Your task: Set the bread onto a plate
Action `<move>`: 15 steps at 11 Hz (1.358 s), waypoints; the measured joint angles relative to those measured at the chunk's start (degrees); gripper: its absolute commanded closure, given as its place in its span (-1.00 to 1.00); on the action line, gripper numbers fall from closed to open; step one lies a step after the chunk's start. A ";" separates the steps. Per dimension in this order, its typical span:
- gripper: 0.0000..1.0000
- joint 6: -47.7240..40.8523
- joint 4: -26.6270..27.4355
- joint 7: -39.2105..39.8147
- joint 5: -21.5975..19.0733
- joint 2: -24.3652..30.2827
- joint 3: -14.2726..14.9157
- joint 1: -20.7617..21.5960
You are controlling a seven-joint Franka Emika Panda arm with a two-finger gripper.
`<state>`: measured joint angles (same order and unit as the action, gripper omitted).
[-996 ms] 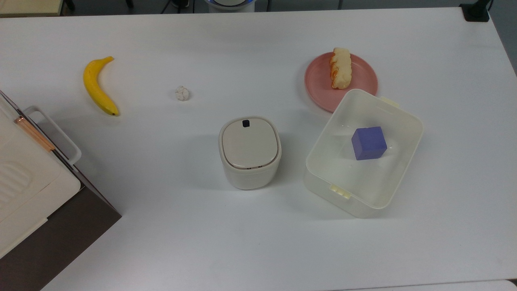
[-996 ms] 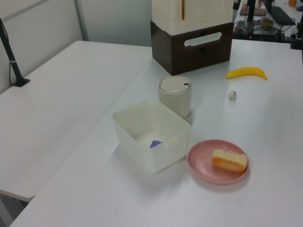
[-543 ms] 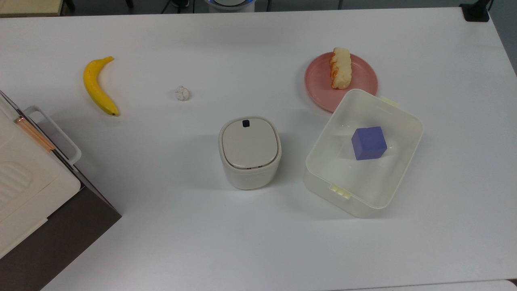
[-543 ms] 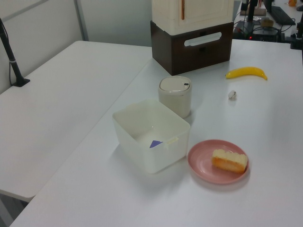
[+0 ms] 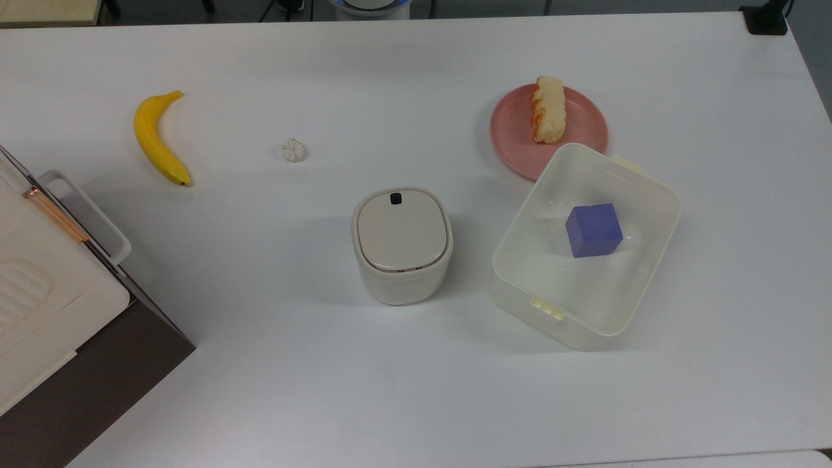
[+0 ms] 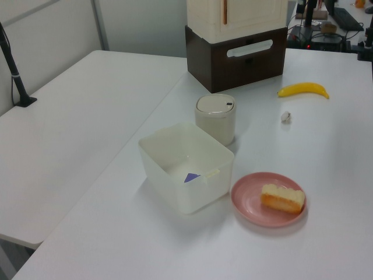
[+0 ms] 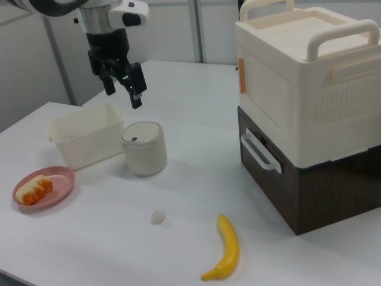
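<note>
— Where is the bread (image 5: 548, 109) now?

— It lies on the plate (image 5: 578, 133), toward the 12 o'clock rim in the top view, and its far end reaches a little over that rim. In the left view the bread (image 6: 282, 197) sits at the 3 o'clock side of the plate (image 6: 247, 201), orange-brown side facing the camera.

— And your pincer?

— My gripper (image 7: 124, 89) hangs high in the air in the right view, above the tub (image 7: 83, 140) and the small bin (image 7: 143, 148). The two fingers stand apart and nothing is between them. It is well apart from the plate (image 7: 59, 185).

— What else is on the table (image 5: 325, 364)?

— In the top view the tub (image 5: 640, 260) touches the plate's 5 o'clock edge and holds a purple cube (image 5: 593, 230). The bin (image 5: 402, 244) stands at 9 o'clock of the tub. A white lumpy ball (image 5: 293, 150) and a banana (image 5: 156, 142) lie further to 9 o'clock. A stacked box (image 7: 309, 107) stands at 3 o'clock in the right view.
</note>
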<state>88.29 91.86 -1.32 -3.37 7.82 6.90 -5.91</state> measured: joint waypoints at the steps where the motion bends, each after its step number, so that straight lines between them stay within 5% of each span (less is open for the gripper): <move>1: -1.00 -0.01 0.00 0.05 0.00 0.00 0.00 0.00; 15: -1.00 -0.01 -0.23 -5.05 -1.31 -2.46 -0.07 7.25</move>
<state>88.28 91.62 -6.36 -4.69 5.36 6.83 1.34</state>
